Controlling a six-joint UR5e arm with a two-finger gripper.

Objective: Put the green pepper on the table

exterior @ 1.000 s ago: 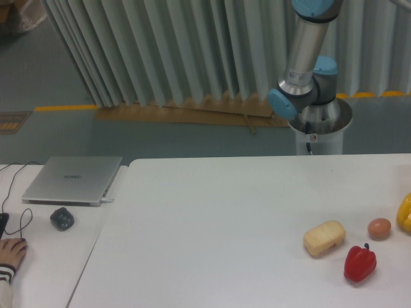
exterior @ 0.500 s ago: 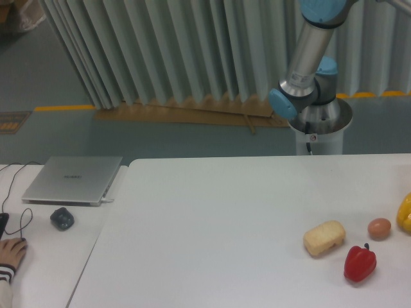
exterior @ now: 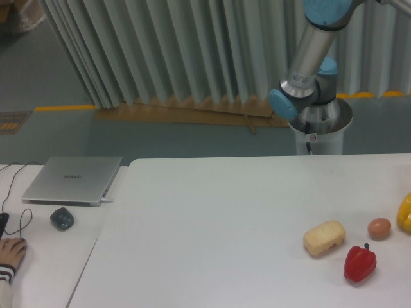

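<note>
Nearest you, at the right front of the table [exterior: 212, 218], you have a red bell pepper [exterior: 359, 264] lying on its side, with a pale yellowish bread-like block [exterior: 324, 237] just beside it to the left and a brown egg [exterior: 379, 228] a little behind. At the right edge of the view a yellow pepper [exterior: 405, 213] is cut off by the frame. All four rest on the white top, apart from one another.

To the far left, on the smaller desk [exterior: 38, 256], you see a person's hand [exterior: 11, 253] at the lower corner, a dark mouse [exterior: 62, 219], some cable, and a closed silver laptop [exterior: 72, 179] behind them.

Look for the green pepper and you will not find it: nothing green lies on the table or anywhere else in view. So, as far as you can judge, the placing is not done.

Farther back, behind the table's rear edge, the arm [exterior: 313, 61] rises from its silver base [exterior: 319, 125] and leaves the picture at the top. The gripper is out of view, so you cannot tell whether its fingers are spread, closed, or wrapped around the pepper. It may well be carrying the pepper above the frame, but that is only a guess.

What is left, then, looks like the whole visible part of the job: bringing the pepper down over a bare stretch of the white top, setting it there, and letting go. The wide middle and left of the table look like the easy spots, well apart from the other food.
</note>
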